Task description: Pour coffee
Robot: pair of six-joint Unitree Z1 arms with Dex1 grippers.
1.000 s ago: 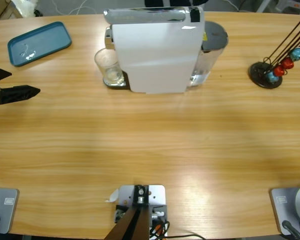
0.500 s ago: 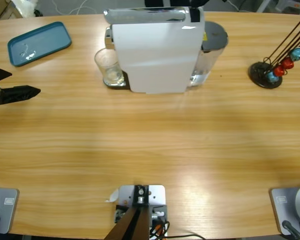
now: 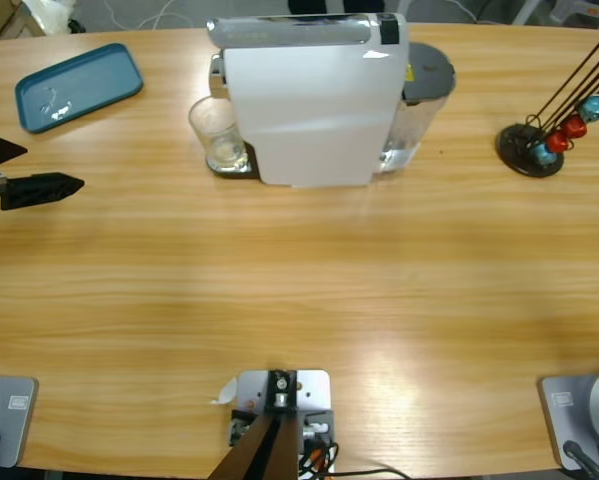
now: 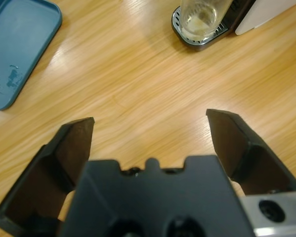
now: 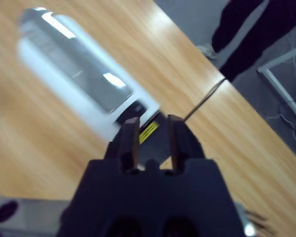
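Clear glass [image 4: 197,22] beyond open left gripper [image 4: 150,128]

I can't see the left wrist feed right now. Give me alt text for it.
The left claw, open and empty, hangs over bare wooden table. Ahead, a clear glass tumbler stands on the machine's drip tray; a blue tray lies left.

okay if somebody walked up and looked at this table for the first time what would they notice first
Most likely the big white coffee machine at the far middle of the table, with a small clear glass tumbler on its drip tray. Next, the left gripper at the left edge, jaws open and empty, beside a blue tray. At far right, a black wire stand with red and blue capsules.
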